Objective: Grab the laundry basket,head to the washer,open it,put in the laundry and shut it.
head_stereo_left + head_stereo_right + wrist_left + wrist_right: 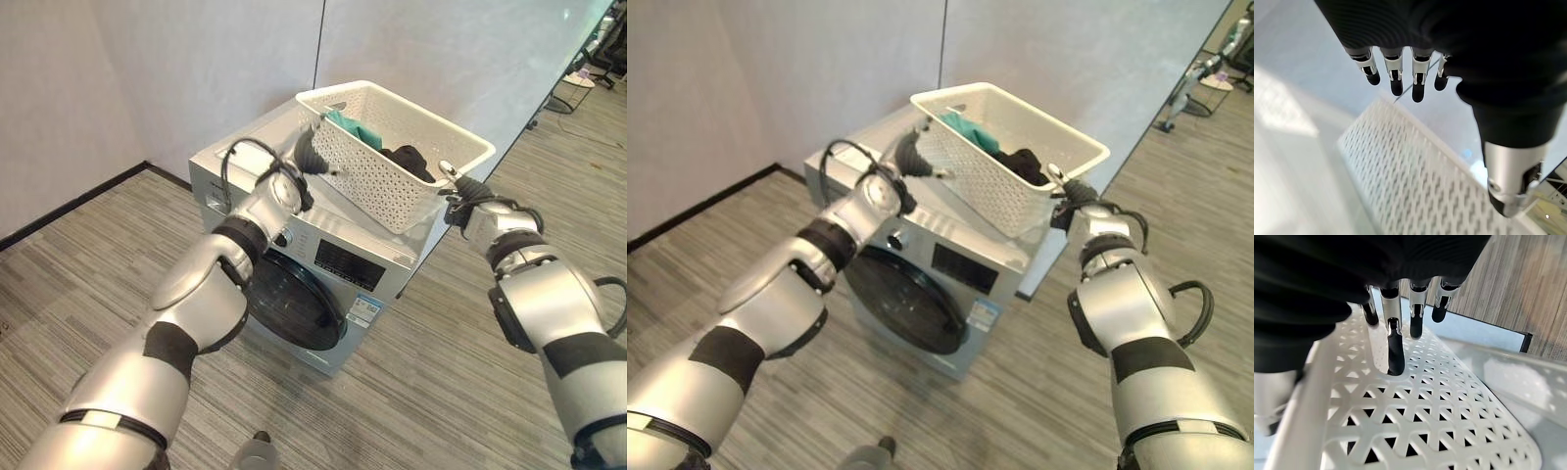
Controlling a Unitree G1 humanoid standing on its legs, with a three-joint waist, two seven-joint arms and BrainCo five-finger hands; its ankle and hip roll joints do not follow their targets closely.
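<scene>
The white perforated plastic laundry basket (392,152) sits on top of the silver front-loading washer (323,269), holding green and dark clothes (382,145). Its long axis runs between the two hands. The left hand (312,157) is at the near-left end, fingers straight beside the wall and grasping nothing. The right hand (1396,350) touches the opposite end with relaxed fingers, one reaching into a hole. The round door (294,304) below is closed.
</scene>
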